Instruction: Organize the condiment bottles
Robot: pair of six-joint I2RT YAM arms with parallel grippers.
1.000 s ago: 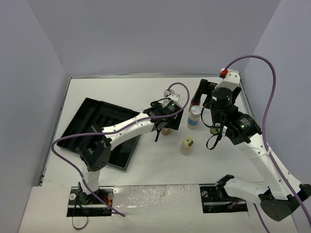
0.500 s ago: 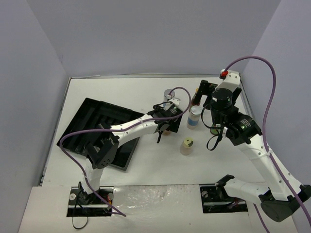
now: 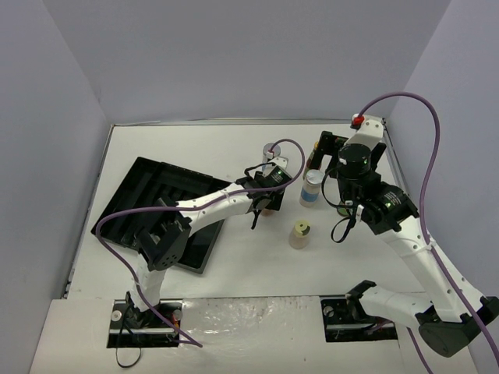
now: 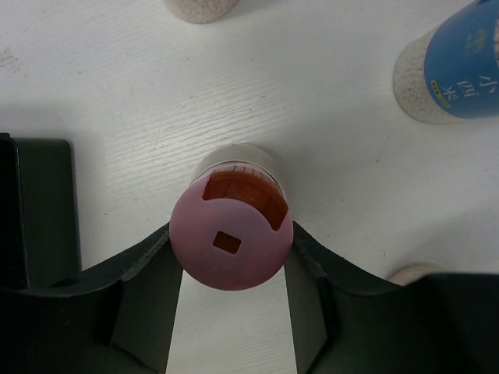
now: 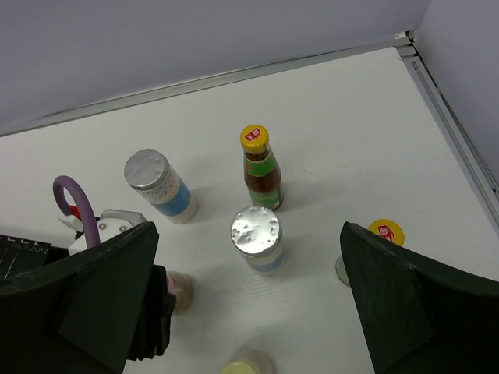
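The left arm (image 3: 210,201) extends from its base toward 1 o'clock; the left gripper (image 4: 231,236) points down at the tabletop, jaws clamped on the pink-capped bottle (image 4: 231,245); the right arm (image 3: 405,234) reaches toward 11 o'clock; the right gripper (image 5: 248,227) has its jaws spread wide, gripping nothing.

A black ridged tray (image 3: 140,191) is set near the left edge of the white table (image 3: 195,144). Right of centre are stood two silver-lidded bottles (image 5: 255,228), two bright-yellow-capped bottles (image 5: 261,173), a pink-capped bottle (image 4: 231,241) and a pale-yellow-capped bottle (image 3: 300,233).

Beyond the pink-capped bottle (image 4: 231,241), a blue-labelled bottle (image 4: 452,70) and a second bottle (image 4: 201,8) are cut off by the edges.
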